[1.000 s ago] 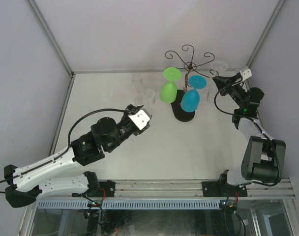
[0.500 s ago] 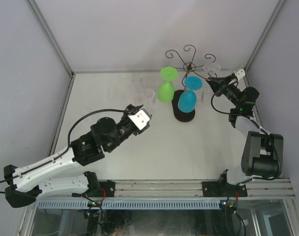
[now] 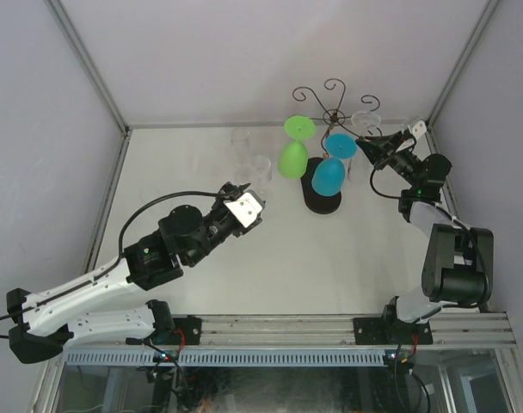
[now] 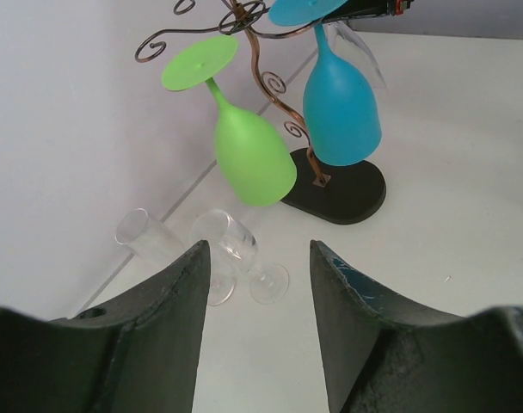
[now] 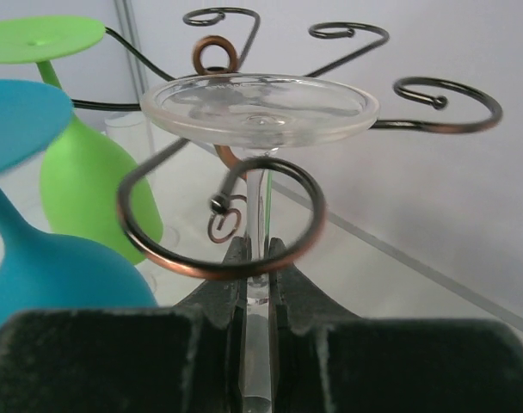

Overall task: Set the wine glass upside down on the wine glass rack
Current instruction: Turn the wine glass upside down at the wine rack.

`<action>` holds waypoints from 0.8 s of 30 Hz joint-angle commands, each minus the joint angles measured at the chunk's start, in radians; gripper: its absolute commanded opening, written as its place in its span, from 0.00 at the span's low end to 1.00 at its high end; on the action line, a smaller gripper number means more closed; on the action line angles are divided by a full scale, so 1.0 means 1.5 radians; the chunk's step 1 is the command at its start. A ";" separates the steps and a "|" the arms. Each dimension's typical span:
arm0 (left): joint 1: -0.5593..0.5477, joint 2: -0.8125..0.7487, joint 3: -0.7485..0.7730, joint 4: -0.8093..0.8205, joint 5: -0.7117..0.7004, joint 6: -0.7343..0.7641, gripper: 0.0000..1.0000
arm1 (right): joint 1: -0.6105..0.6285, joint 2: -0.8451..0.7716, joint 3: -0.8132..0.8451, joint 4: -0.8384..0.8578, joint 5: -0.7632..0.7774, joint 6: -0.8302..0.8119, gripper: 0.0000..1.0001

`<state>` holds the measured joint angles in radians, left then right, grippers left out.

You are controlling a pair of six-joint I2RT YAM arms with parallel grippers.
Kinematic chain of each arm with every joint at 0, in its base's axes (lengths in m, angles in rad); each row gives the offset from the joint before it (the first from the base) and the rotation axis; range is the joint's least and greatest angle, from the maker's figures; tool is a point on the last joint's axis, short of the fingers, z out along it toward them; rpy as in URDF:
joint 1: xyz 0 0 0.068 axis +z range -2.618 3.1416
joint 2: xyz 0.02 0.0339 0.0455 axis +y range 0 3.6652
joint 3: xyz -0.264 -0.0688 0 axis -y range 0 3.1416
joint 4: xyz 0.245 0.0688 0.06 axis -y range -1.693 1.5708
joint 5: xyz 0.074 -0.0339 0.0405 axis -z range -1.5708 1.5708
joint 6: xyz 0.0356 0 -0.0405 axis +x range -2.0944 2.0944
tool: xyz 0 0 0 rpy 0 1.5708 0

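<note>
Right fingers (image 5: 227,297) clamped hard on the stem of the clear wine glass (image 5: 260,105), and I've got it foot-up, bowl hanging below my grip. That's the flip done. The stem looks threaded inside one copper curl of the rack (image 4: 343,185), with the foot riding just above the wire, not resting on it as far as I can tell. So what's left, I'd judge, is to ease it down until the foot sits on the curl, then let go and back out. It's tight here. The blue glass (image 4: 341,107) hangs just left of these fingers, with the green glass (image 4: 249,155) beyond it, both already hung upside down. Another empty curl juts out to the right, level with the foot. My left fingers (image 4: 171,318) are spread and holding nothing, well above the surface (image 4: 451,215). Just ahead of them two more clear glasses (image 4: 236,245) stand upright, and the rack's base is farther on.
</note>
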<state>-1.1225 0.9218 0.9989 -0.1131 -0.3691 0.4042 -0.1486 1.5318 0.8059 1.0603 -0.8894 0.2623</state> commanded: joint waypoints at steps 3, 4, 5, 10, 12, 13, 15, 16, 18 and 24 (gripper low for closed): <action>0.004 -0.009 0.011 0.036 -0.007 0.012 0.54 | 0.001 -0.011 0.028 0.082 -0.044 0.047 0.00; 0.003 -0.010 0.011 0.036 -0.008 0.012 0.54 | -0.001 -0.013 0.028 0.082 -0.047 0.051 0.00; 0.003 -0.010 0.012 0.036 -0.008 0.012 0.54 | -0.001 -0.016 0.029 0.082 -0.050 0.054 0.00; 0.003 -0.010 0.010 0.037 -0.007 0.013 0.54 | -0.002 -0.032 0.029 0.072 -0.072 0.060 0.00; 0.003 -0.010 0.009 0.037 -0.007 0.013 0.54 | -0.002 -0.040 0.024 0.070 -0.075 0.059 0.00; 0.003 -0.010 0.010 0.037 -0.008 0.013 0.54 | -0.003 -0.045 0.020 0.069 -0.074 0.057 0.00; 0.003 -0.009 0.009 0.038 -0.007 0.013 0.54 | -0.005 -0.056 0.009 0.070 -0.069 0.055 0.00; 0.003 -0.010 0.008 0.038 -0.006 0.013 0.54 | -0.006 -0.062 0.003 0.069 -0.068 0.053 0.00; 0.003 -0.008 0.008 0.038 -0.005 0.013 0.54 | -0.010 -0.076 -0.013 0.070 -0.060 0.048 0.00; 0.003 -0.005 0.008 0.038 -0.003 0.013 0.54 | -0.020 -0.123 -0.046 0.056 -0.048 0.032 0.00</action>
<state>-1.1225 0.9218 0.9989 -0.1127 -0.3714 0.4114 -0.1677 1.4139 0.7479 1.1069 -0.9802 0.3283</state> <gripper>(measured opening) 0.540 0.043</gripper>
